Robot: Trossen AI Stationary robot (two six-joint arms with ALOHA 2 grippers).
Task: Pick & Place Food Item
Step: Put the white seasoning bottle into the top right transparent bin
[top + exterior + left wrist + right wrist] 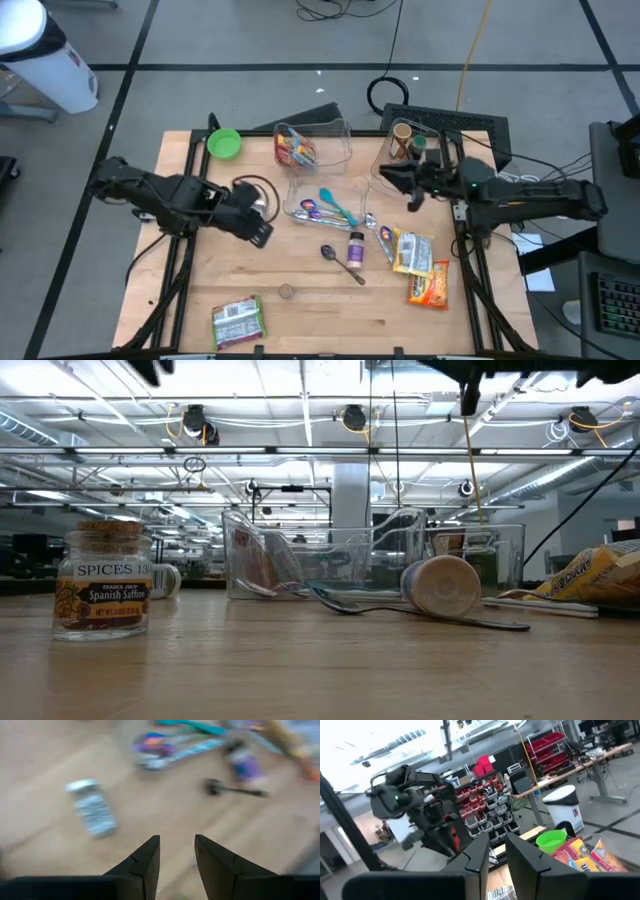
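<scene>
Spice jar (103, 582) labelled "Spices, Trader Joe's Spanish Saffron", left claw (177, 854) slightly spread, right claw (497, 851) nearly pressed together, both empty

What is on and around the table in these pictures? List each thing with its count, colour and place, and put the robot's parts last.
bowl: one, green, back left corner.
clear bins: three, transparent, back centre; one holds snack packets, one measuring spoons, one two jars.
metal spoons: three, silver, table centre.
small bottle: one, lying beside the spoons.
saffron jar: one, cork-topped, front centre.
green packet: one, front left.
yellow and orange packets: two, right side.
left gripper: dark, jaws slightly apart, empty, above table's left.
right gripper: dark, jaws nearly together, empty, above back right.
</scene>
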